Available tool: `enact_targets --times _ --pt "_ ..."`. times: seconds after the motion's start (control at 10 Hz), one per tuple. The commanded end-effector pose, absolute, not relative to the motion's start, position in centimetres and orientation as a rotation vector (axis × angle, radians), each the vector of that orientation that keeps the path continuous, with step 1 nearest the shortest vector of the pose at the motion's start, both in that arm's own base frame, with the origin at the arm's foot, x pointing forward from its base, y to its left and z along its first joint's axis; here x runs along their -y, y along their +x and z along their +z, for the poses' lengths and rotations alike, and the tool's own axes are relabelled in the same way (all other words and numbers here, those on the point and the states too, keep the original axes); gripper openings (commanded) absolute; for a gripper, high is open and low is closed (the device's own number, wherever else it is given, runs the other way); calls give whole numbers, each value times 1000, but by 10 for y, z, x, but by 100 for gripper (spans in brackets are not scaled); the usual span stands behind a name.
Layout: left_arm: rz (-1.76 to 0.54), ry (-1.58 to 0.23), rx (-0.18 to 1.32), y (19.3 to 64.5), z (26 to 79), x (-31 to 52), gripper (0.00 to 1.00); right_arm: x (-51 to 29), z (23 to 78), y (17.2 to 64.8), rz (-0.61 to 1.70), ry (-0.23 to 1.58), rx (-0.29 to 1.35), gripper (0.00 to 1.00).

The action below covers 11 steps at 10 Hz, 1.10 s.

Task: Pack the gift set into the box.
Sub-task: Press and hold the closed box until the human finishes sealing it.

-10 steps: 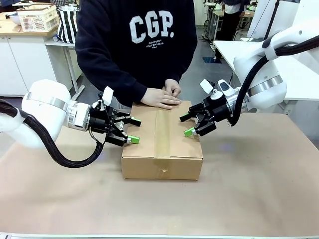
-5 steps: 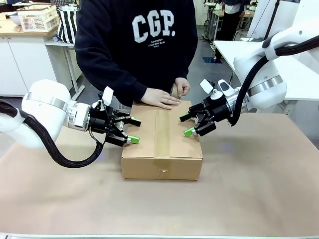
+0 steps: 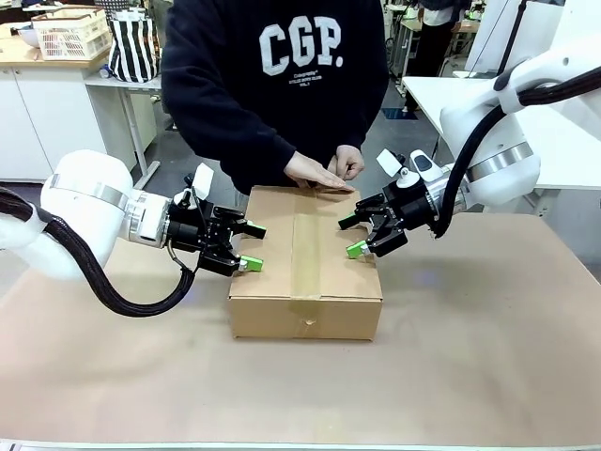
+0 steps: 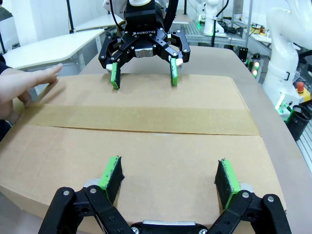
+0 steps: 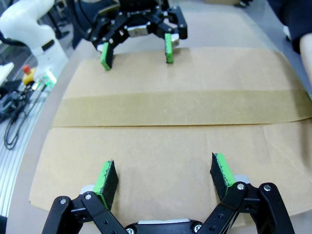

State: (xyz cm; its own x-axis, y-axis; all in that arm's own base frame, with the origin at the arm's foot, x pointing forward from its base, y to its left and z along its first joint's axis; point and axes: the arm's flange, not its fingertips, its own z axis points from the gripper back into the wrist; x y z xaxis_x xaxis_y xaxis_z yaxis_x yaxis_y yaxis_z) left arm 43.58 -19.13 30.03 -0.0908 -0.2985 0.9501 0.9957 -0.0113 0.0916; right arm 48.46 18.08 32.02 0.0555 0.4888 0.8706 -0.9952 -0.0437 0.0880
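1. The box (image 3: 305,263) sits mid-table, flaps shut, tape strip (image 3: 304,246) along its seam.
2. The person's hands (image 3: 329,171) have slid from the lid to its far edge, probably finishing the tape.
3. Left gripper (image 3: 243,246) and right gripper (image 3: 355,237) hover at opposite sides, jaws apart, empty.

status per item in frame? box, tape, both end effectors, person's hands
box: flaps closed, upright on the table
tape strip: laid along the top seam, running down onto the front face
left end effector: open, empty, at the box's left top edge
right end effector: open, empty, at the box's right top edge
person's hands: at the box's far edge, one flat on it
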Motion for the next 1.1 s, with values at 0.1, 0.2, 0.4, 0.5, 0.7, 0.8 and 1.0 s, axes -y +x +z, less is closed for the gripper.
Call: enact_targets --times 0.1,0.2,0.4,0.5,0.7,0.8,1.0 --pt "-1404 -932 1046 434 298 190 100 -180 315 484 1396 898 734 100" --pt "-1404 -932 1046 434 298 190 100 -180 315 484 1396 898 734 100" --pt "-1404 -932 1046 434 298 190 100 -180 315 484 1396 898 734 100" --pt "-1404 -932 1046 434 298 190 100 -180 315 484 1396 898 734 100" --pt "-1404 -932 1046 434 298 190 100 -180 315 484 1396 898 734 100" --pt "-1404 -932 1046 434 298 190 100 -180 315 484 1396 898 734 100" --pt "-1404 -932 1046 434 298 190 100 -180 315 484 1396 898 734 100"
